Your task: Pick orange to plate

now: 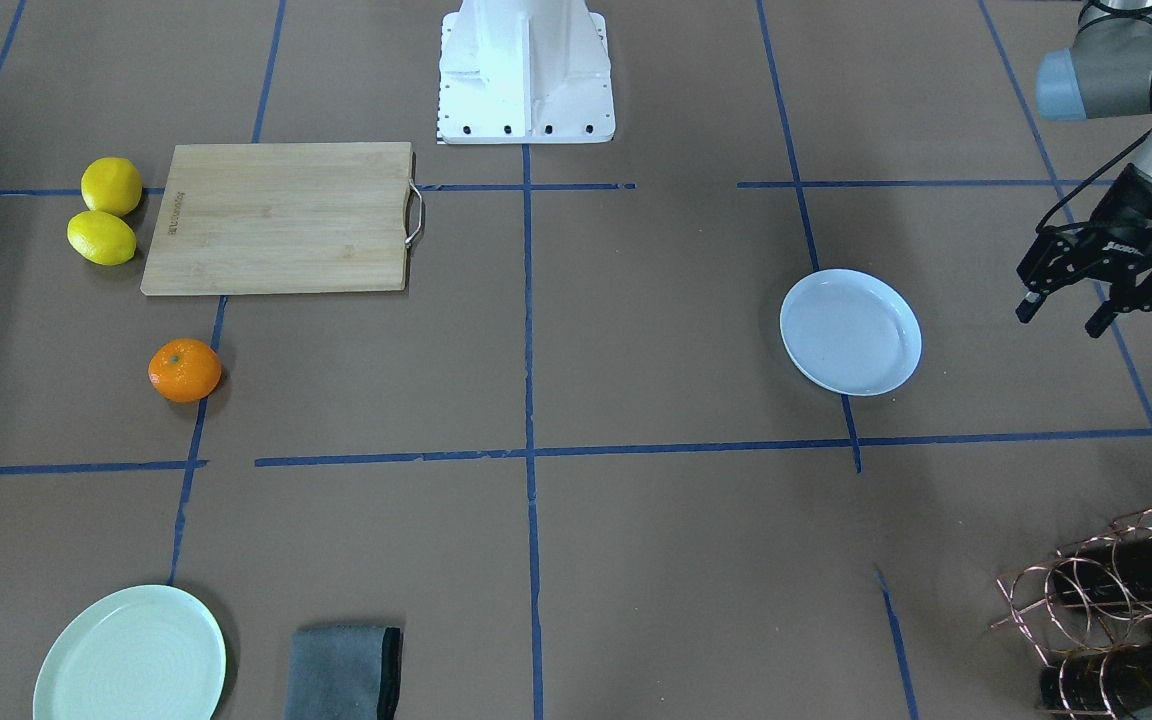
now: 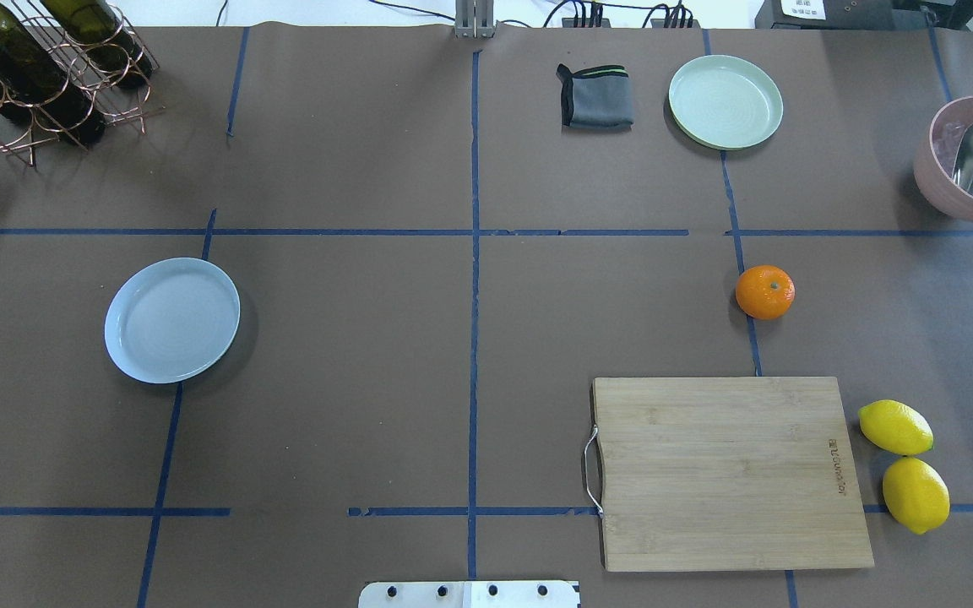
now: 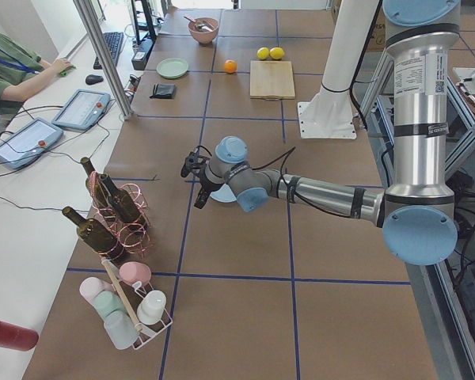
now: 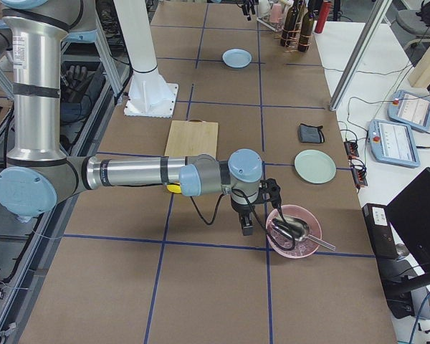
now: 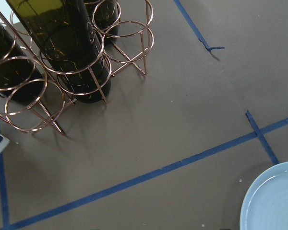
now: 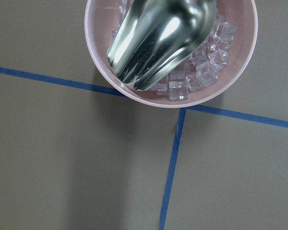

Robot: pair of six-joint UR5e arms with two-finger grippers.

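Observation:
The orange (image 1: 184,370) lies on the brown table just off the corner of the cutting board, on the robot's right side; it also shows from overhead (image 2: 764,292). The pale bluish-white plate (image 1: 850,331) lies empty on the robot's left side, far from the fruit (image 2: 171,320). My left gripper (image 1: 1063,315) hangs open and empty above the table, beside the plate on its outer side. My right gripper (image 4: 247,226) shows only in the exterior right view, next to a pink bowl; it is open.
A wooden cutting board (image 2: 731,471) with two lemons (image 2: 905,464) beside it lies near the robot. A mint-green plate (image 2: 725,101), a grey cloth (image 2: 595,96) and a pink bowl of ice with a scoop (image 2: 972,160) stand at the far right. A wine rack (image 2: 39,67) fills the far left corner.

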